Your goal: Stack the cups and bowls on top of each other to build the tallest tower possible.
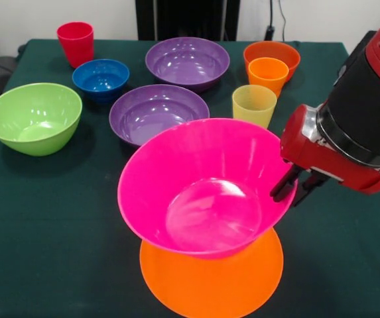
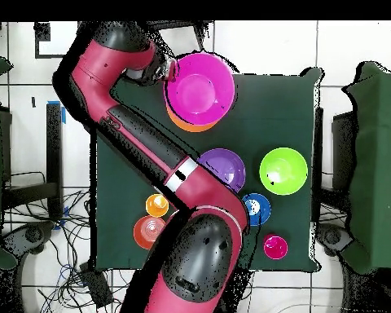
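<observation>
So, the pink bowl (image 1: 206, 189) is tilted and sits on (or just above, hard to say which) the orange bowl (image 1: 211, 278) at the near edge of the bench (image 1: 44, 232). The pincer (image 1: 298, 187) has it by the rim, one finger inside the wall and one outside, clenched on that thin edge on the right side of the front view. From overhead the same thing shows: pink bowl (image 2: 200, 88) over the orange one (image 2: 182, 124), with the arm (image 2: 117, 106) reaching in from the side.

These bowls look like light, glossy, fairly stiff plastic, so my guess is weight is no issue but slip is. A rim pinch is really the only place to hold something this wide, and a smooth wall could swivel between the fingers (the tilt kind of hints at that).

Everything else is well apart further back: two purple bowls (image 1: 158, 111) (image 1: 187, 61), the green bowl (image 1: 34, 117), the blue bowl (image 1: 101, 77), the red cup (image 1: 75, 42), the yellow cup (image 1: 254, 104), and an orange cup (image 1: 268, 74) sitting in front of the small red-orange bowl (image 1: 276, 52).

I'd say the tower is barely started, two bowls at most.
</observation>
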Robot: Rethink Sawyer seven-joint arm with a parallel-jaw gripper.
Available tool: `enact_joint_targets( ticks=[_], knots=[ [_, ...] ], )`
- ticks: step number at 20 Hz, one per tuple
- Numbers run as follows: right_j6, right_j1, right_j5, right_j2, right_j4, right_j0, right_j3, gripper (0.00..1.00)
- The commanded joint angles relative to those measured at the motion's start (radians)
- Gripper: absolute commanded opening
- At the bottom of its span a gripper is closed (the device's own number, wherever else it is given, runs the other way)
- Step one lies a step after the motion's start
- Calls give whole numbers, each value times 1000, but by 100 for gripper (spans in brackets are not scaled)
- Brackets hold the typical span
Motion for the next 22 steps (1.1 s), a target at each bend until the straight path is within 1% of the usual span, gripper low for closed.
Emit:
enact_joint_targets(
  ticks=[1, 10, 16, 22],
  knots=[
    [259, -49, 20, -115, 76, -20, 102, 0],
    [310, -54, 36, -118, 102, -33, 153, 0],
    [350, -48, 66, -129, 112, -45, 193, 0],
    [384, -33, 97, -141, 98, -56, 228, 0]
  ],
)
